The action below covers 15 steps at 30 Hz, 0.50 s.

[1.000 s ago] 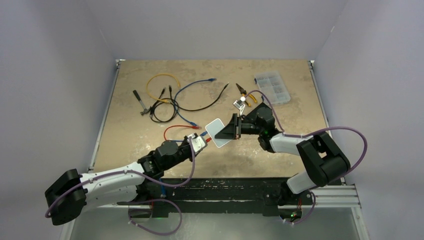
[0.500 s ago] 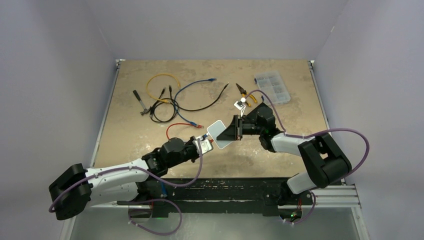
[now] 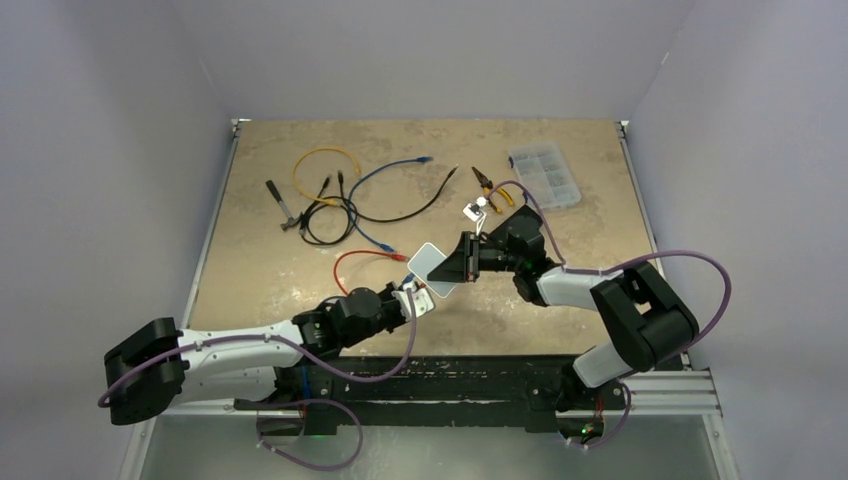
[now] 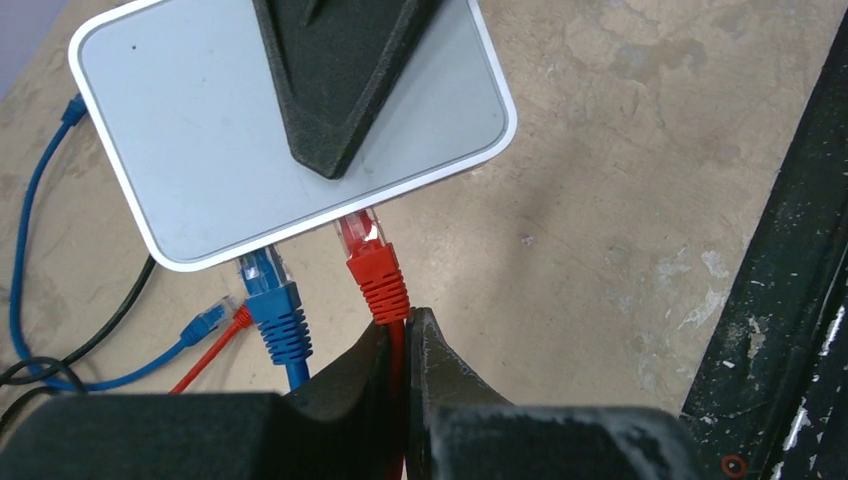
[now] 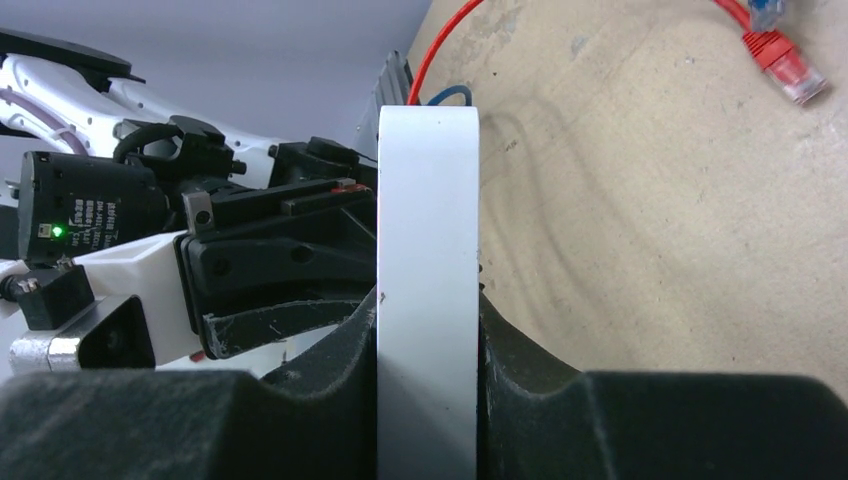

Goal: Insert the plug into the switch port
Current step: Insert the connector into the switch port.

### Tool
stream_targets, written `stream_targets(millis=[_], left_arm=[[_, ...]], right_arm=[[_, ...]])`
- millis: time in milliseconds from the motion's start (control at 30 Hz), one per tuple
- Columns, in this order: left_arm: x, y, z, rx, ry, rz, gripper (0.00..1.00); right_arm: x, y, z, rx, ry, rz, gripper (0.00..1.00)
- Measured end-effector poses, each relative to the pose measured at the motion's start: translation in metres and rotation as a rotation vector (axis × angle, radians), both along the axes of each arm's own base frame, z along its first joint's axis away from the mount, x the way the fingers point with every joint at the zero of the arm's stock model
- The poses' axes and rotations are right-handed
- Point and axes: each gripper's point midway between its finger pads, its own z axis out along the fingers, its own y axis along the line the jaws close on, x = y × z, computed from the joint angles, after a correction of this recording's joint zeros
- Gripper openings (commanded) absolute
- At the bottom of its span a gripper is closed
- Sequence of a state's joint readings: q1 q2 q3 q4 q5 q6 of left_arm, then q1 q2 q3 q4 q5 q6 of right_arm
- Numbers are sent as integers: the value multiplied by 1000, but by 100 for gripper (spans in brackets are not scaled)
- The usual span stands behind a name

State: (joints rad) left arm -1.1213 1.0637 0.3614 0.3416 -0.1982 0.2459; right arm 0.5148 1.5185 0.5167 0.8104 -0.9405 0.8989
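Pinching the red cable (image 4: 398, 338) just behind the plug (image 4: 372, 262), your left tool (image 4: 405, 345) is squeezed down narrow, its two tips nearly meeting around the wire. The right tool (image 5: 428, 330) clamps the white switch (image 4: 200, 130) across its flat faces and holds it tipped up off the desk (image 4: 620, 200), with the port edge turned toward the left arm.

What matters for you is the line from plug to switch. The plug lies straight ahead of the left tool, its long axis running away from the tips and meeting the near edge of the switch roughly square. Its clear tip sits right at that edge, just beside a blue plug (image 4: 272, 300) on the same side. The port itself is hidden under the rim, so whether the tip is only touching the opening or already partly seated is hard to tell from here.

The left arm is the one to move, and I judge you are at the final push. Drive along the plug's own axis. Because you hold the soft wire and not the plug body, it may buckle sideways if you come in off line. The right arm has only to brace the switch against that push.
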Motion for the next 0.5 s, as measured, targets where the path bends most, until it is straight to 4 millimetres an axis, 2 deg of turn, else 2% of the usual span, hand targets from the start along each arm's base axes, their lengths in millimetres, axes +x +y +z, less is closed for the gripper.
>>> stream_targets(millis=[100,333,500], left_arm=[[2,6,5,1,-11,25,0],[5,16,-6,40,7,80,0],[10,19,-4,21,12,131,0]], right_arm=[[0,4,3,7,-26,-3,0],[0,15,-1,-12,-58,-32,0],[4,17,-3,-20,-71,-61,0]])
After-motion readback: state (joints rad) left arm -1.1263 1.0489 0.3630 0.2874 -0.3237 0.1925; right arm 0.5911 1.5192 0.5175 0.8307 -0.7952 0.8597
